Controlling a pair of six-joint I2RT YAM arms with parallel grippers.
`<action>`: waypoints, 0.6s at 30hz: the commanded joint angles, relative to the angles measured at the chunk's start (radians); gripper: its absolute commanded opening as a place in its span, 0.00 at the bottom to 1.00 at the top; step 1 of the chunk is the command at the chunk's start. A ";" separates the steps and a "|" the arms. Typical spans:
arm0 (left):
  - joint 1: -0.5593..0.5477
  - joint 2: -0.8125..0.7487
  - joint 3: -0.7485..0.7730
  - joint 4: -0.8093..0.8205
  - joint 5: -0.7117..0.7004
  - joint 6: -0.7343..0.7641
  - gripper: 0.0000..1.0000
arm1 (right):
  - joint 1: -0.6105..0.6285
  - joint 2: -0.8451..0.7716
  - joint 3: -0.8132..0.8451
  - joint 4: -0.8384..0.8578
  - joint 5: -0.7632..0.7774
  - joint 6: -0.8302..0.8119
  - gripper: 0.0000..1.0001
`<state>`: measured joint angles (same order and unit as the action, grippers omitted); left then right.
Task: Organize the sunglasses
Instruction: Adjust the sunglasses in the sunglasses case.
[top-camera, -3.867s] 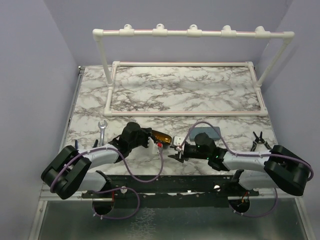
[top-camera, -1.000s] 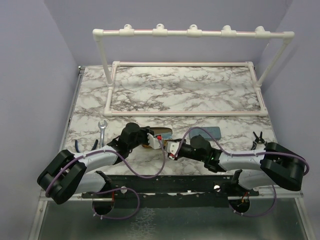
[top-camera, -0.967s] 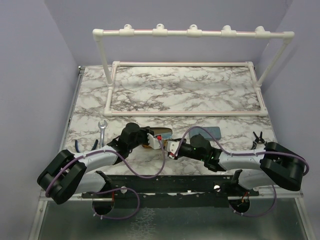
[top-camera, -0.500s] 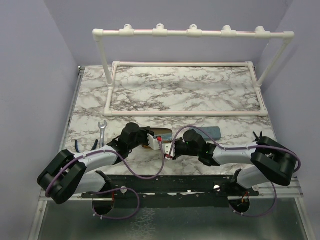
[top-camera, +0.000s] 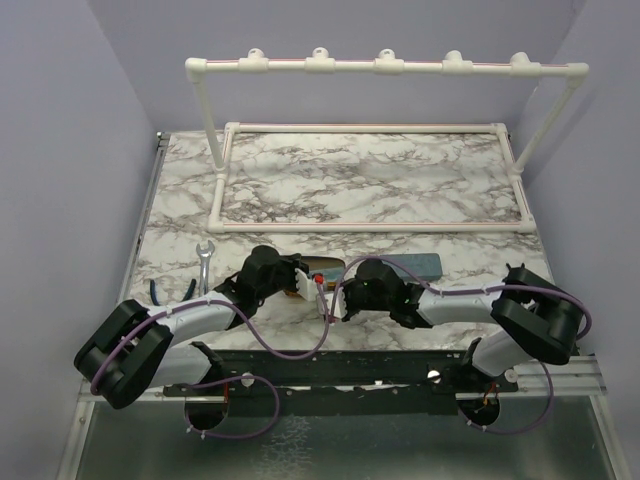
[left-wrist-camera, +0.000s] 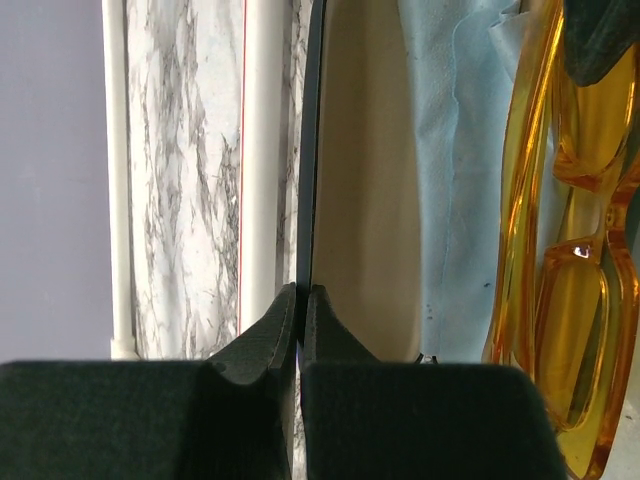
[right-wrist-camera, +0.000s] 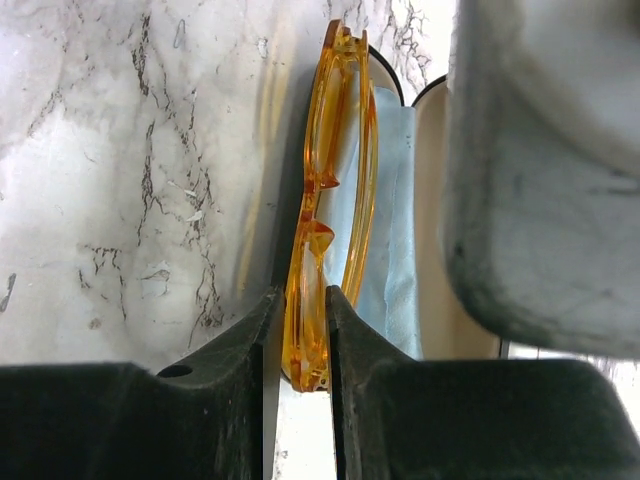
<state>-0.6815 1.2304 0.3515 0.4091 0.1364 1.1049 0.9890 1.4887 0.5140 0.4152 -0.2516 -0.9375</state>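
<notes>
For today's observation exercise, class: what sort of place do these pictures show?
Probably a lab robot test cell: two arms bolted to a marbled table, a white pipe frame behind, plain lilac walls around.

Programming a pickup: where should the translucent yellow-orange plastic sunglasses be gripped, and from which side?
Grip the yellow-orange sunglasses at the frame's near end, jaws across their thin folded width, coming lengthwise from the side of the right gripper. They stand on edge, slim, with the open black oval case crowding one flank.
</notes>
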 joint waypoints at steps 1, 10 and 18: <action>0.004 -0.020 0.013 -0.030 0.051 0.001 0.00 | 0.002 0.029 0.031 -0.038 0.042 -0.031 0.23; 0.004 -0.027 0.021 -0.055 0.089 0.006 0.00 | 0.001 0.052 0.056 -0.071 0.104 -0.083 0.19; 0.005 -0.038 0.027 -0.090 0.115 0.019 0.00 | 0.001 0.012 0.037 0.020 0.171 -0.051 0.14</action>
<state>-0.6712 1.2102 0.3542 0.3786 0.1555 1.1240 0.9913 1.5196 0.5507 0.3733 -0.1734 -0.9993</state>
